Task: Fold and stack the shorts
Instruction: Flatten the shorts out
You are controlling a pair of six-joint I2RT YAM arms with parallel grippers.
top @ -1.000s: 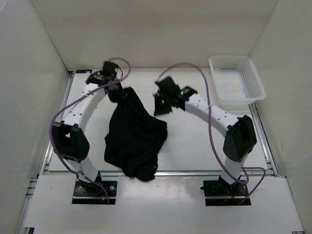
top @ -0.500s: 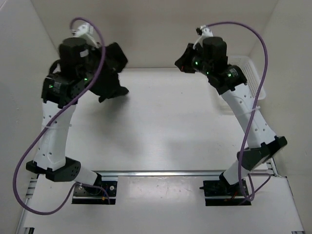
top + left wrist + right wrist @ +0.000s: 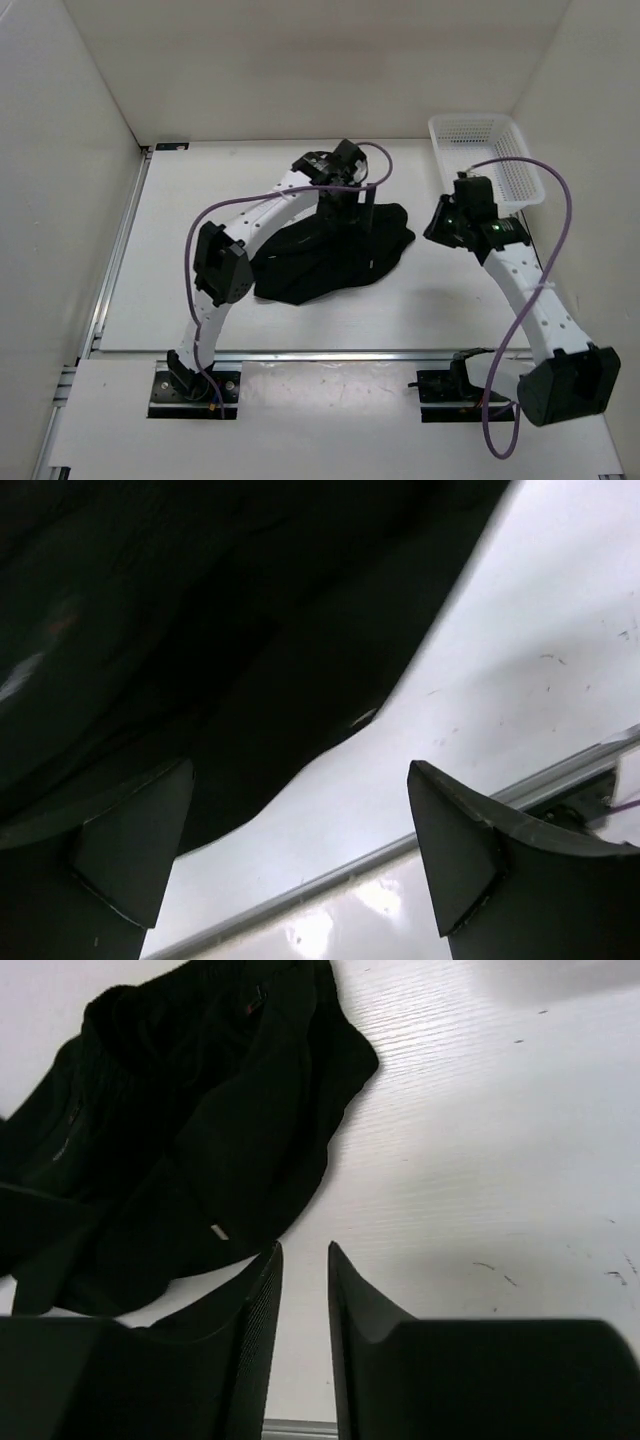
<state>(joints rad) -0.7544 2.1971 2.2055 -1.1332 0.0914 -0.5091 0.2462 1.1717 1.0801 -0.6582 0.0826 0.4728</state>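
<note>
The black shorts (image 3: 330, 255) lie in a crumpled heap in the middle of the table. My left gripper (image 3: 347, 208) hangs over their far edge, fingers spread wide with nothing between them. In the left wrist view the shorts (image 3: 200, 630) fill the upper left, and the left gripper (image 3: 298, 770) frames bare table. My right gripper (image 3: 436, 230) hovers just right of the heap, apart from it. In the right wrist view the shorts (image 3: 200, 1130) lie to the upper left, and the right gripper (image 3: 303, 1250) shows a narrow, empty gap.
A white mesh basket (image 3: 520, 160) stands at the back right corner, right behind the right arm. White walls close in the table on three sides. A metal rail (image 3: 450, 825) runs along the table's near edge.
Both arms swung up high, only the left with the shorts, then came down. The shorts now lie loose at the table's middle. Both grippers have opened, the left wide, the right a little.
</note>
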